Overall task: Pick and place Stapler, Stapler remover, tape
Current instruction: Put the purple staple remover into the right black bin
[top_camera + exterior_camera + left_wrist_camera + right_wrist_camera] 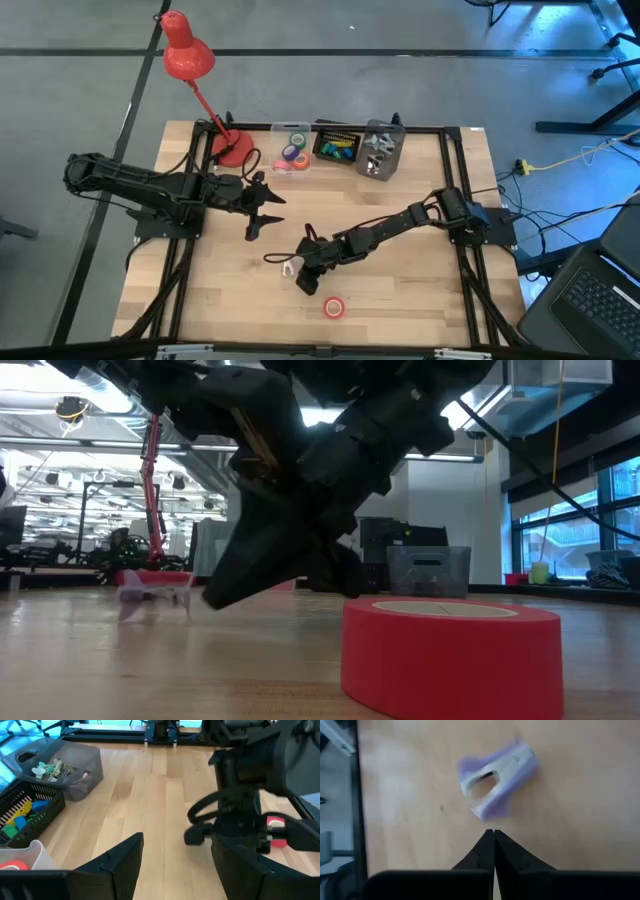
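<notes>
The staple remover (497,777), purple and white, lies flat on the wood (288,267), a short way beyond my right gripper's tips (493,834). That gripper (303,280) is shut, points down at the table and touches nothing. One red tape roll (334,307) lies flat near the table's near edge, large in the low view (450,655). More tape rolls sit in a clear tub (293,150) at the far edge. My left gripper (262,212) hovers open left of centre, holding nothing (177,870). No stapler shows plainly.
A red desk lamp (190,60) stands at the far left corner. A black basket (337,145) and a grey bin (380,150) stand along the far edge beside the clear tub. Bare wood lies between the two arms and toward the near left.
</notes>
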You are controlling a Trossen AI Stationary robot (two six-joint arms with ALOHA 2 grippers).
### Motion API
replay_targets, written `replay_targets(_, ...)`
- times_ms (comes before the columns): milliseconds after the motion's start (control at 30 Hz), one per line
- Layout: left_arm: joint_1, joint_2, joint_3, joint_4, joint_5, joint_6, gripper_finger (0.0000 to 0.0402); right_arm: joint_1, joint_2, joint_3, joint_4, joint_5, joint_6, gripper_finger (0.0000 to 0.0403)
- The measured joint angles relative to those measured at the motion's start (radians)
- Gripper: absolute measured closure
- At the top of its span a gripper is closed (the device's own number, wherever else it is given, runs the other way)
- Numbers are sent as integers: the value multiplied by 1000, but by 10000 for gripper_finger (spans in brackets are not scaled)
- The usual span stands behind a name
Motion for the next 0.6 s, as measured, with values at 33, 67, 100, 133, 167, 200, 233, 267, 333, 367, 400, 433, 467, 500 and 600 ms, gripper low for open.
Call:
replay_targets(33, 0, 0, 0, -3, 0, 0, 176, 0, -6, 0, -11, 14, -7, 400)
replay_targets(67, 0, 0, 0, -6, 0, 0, 176, 0, -12, 0, -3, 25, -14, 400)
replay_targets(100, 0, 0, 0, -8, 0, -1, 176, 0, -23, 0, -8, 33, -23, 400)
replay_targets(133, 0, 0, 0, -9, 0, -1, 176, -2, -34, 0, -27, 36, -30, 401)
replay_targets(167, 0, 0, 0, -8, 0, -1, 176, -4, -41, 1, -27, 39, -31, 401)
replay_targets(200, 0, 0, 0, -8, 0, -1, 176, -5, -48, 1, -34, 59, -32, 401)
replay_targets(233, 0, 0, 0, -9, 0, -1, 176, -6, -55, 1, -50, 80, -40, 401)
replay_targets(267, 0, 0, 0, -8, 0, -1, 176, -6, -59, 1, -54, 92, -59, 400)
replay_targets(333, 0, 0, 0, -10, 0, -11, 176, -6, -74, 0, -51, 95, -106, 395)
replay_targets(367, 0, 1, 0, -12, 0, -21, 176, -6, -81, 0, -43, 93, -149, 392)
replay_targets(400, 0, 6, -1, -8, 0, -30, 176, -7, -89, 1, -35, 84, -199, 388)
replay_targets(433, 0, 10, -11, 9, 0, -46, 176, -9, -98, 1, -45, 69, -251, 385)
replay_targets(467, 0, 12, -27, 17, 0, -65, 176, -14, -106, 1, -57, 53, -297, 383)
replay_targets(500, 0, 21, -44, 29, 0, -74, 176, -18, -119, 1, -88, 44, -328, 382)
replay_targets(600, 2, 54, -102, -8, 0, -142, 176, -25, -189, 0, -236, 147, -376, 387)
